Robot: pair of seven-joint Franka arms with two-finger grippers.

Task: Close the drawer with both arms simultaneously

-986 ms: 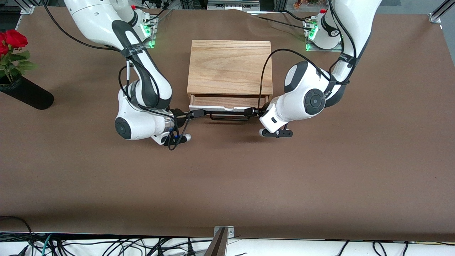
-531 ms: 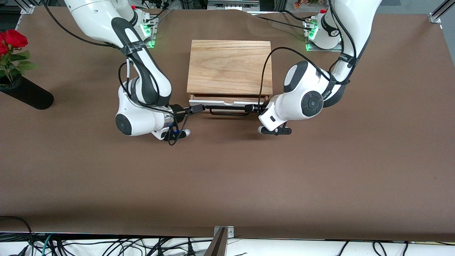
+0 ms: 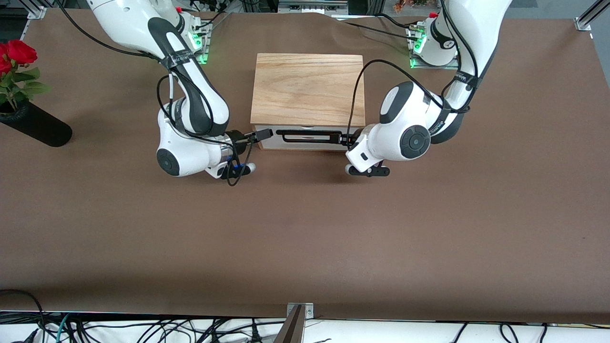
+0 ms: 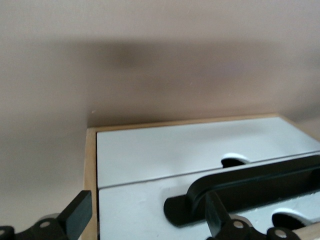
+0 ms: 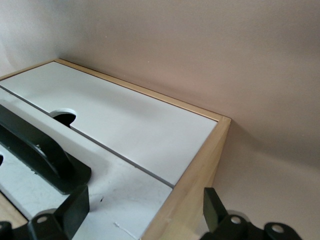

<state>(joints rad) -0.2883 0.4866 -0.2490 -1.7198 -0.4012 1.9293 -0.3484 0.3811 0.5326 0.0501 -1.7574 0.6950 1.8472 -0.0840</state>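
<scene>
Drawer (image 3: 305,141) flush in box (image 3: 307,89) — both claws open beside it.

Two white arms reaching in from the bases, elbows bent, wrists low and turned sideways so the grippers point down and toward each other. Left arm (image 3: 410,128) coming from the left arm's end, left gripper (image 3: 339,138) held mostly downward, fingers (image 4: 75,216) spread apart with a wide gap between the tips. Right arm (image 3: 190,128) coming from the right arm's end, right gripper (image 3: 263,136) angled downward, fingers (image 5: 76,209) likewise parted wide. Black cables looping along both forearms.
</scene>
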